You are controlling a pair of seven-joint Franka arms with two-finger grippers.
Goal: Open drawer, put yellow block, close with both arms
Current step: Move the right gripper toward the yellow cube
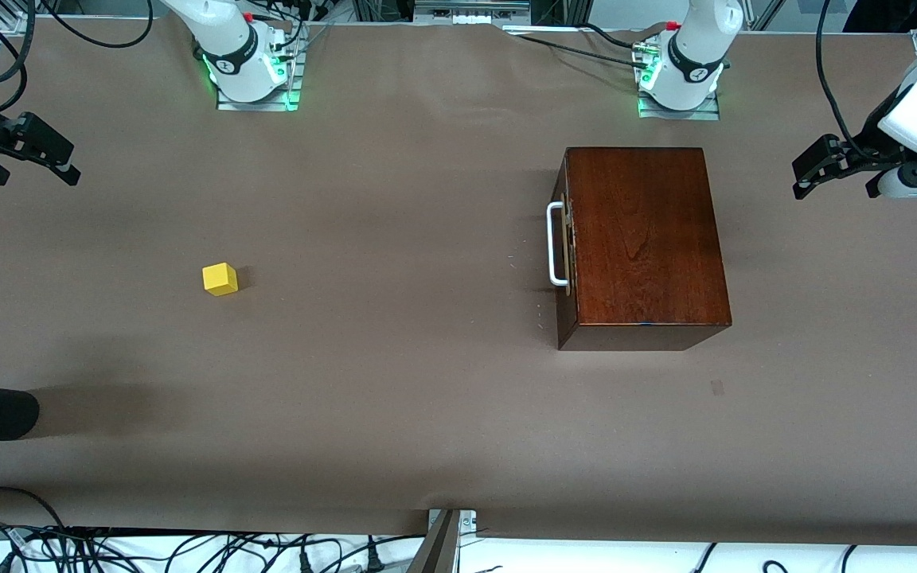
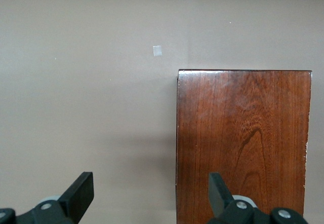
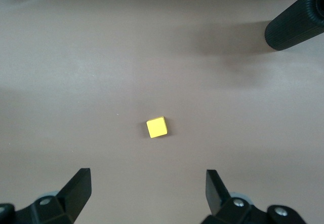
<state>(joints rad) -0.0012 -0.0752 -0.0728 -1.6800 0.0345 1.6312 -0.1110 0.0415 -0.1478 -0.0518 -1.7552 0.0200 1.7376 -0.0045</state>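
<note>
closed drawer (image 1: 566, 247) with its handle (image 1: 556, 243) mid-right, below the spread-open left gripper (image 1: 833, 171); yellow block (image 1: 220, 279) lower-left under the spread-open right gripper (image 1: 37, 159).

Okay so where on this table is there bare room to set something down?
Widest free patch: the brown tabletop between the small yellow cube and the dark wooden box's white bar handle. The strip nearer the front camera is also bare. Tightest: between the box and the left arm's base.
</note>
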